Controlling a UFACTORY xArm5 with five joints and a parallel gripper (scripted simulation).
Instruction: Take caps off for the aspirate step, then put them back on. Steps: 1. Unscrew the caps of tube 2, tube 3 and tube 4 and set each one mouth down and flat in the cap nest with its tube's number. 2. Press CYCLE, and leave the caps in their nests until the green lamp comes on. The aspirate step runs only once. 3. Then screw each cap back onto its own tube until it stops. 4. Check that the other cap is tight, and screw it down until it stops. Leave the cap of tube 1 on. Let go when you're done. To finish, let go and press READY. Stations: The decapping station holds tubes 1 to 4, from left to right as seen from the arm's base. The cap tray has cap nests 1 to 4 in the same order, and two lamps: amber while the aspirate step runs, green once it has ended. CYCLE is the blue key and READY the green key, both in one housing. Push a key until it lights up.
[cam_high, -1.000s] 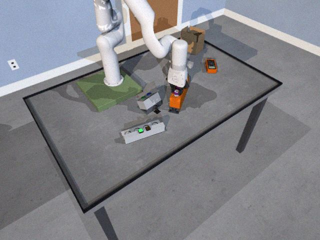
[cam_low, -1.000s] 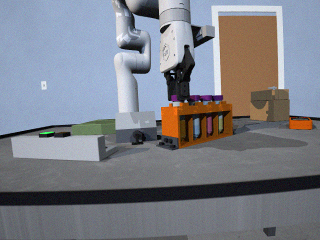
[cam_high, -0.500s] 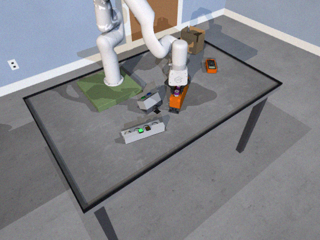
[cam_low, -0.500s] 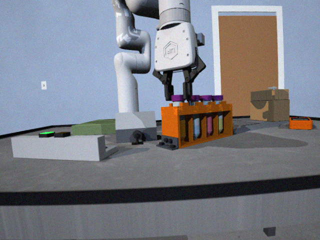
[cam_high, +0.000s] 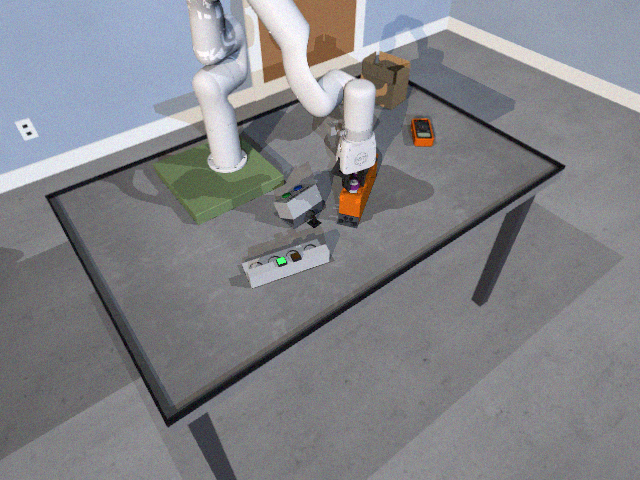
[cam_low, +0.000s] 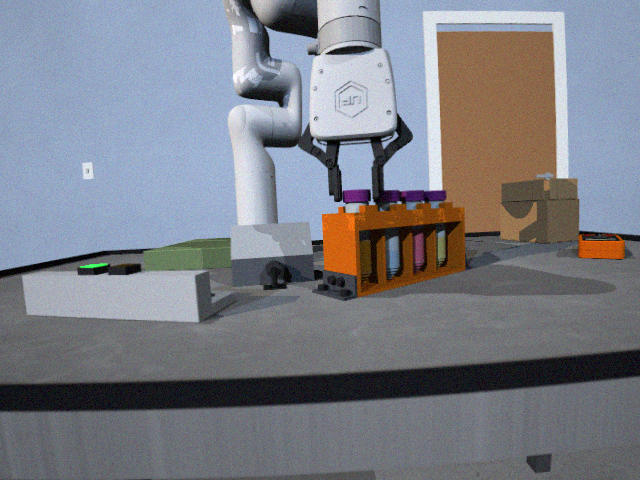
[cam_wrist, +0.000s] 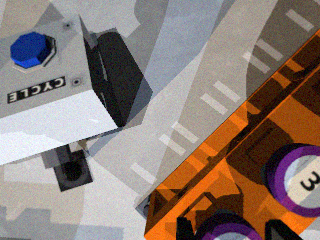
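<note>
The orange decapping station (cam_low: 392, 242) holds four tubes, all with purple caps on. My gripper (cam_low: 356, 192) hangs straight down over the end tube nearest the key housing. Its fingers stand on either side of the cap of tube 4 (cam_low: 356, 196) with slim gaps, so it is open. In the wrist view the cap marked 3 (cam_wrist: 300, 177) sits beside the cap between my fingertips. The cap tray (cam_high: 285, 264) has empty nests and its green lamp (cam_high: 281, 260) is lit. The key housing (cam_high: 299, 204) carries the blue CYCLE key (cam_wrist: 30, 49) and the green READY key (cam_high: 285, 195).
A cardboard box (cam_high: 386, 79) stands at the table's far corner. An orange meter (cam_high: 422, 131) lies beyond the station. The arm's base sits on a green pad (cam_high: 217, 180). The key housing stands close to the station's left.
</note>
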